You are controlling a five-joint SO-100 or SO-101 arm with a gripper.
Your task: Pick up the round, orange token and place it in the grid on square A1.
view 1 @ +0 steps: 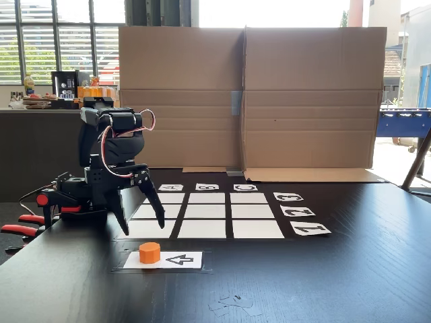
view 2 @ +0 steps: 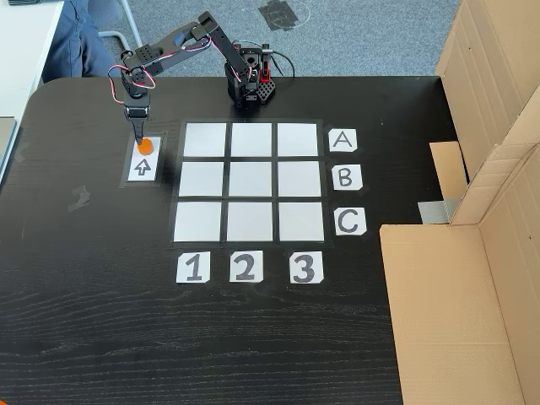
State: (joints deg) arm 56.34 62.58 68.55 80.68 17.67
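Observation:
The orange token (view 1: 149, 252) (view 2: 144, 145) stands on the end of a white card with a black arrow (view 1: 176, 260) (view 2: 143, 165), just outside the grid (view 1: 206, 214) (view 2: 251, 181). Square A1 (view 1: 172, 230) (view 2: 205, 139) is the grid corner cell nearest that card; it is bare. In a fixed view my gripper (view 1: 143, 227) points down, open, its two black fingers spread wide a little above and behind the token, partly covering A1. From above, the gripper (view 2: 137, 131) hangs right at the token's far edge. Nothing sits between the fingers.
The arm's base (view 2: 249, 83) is clamped at the table edge with red clamps (view 1: 20, 230). A tall cardboard wall (view 1: 249, 101) (view 2: 498, 169) lines one side of the black table. Letter and number labels (view 2: 342, 177) (view 2: 243, 267) border the grid. A person's leg (view 2: 80, 38) is beyond the table corner.

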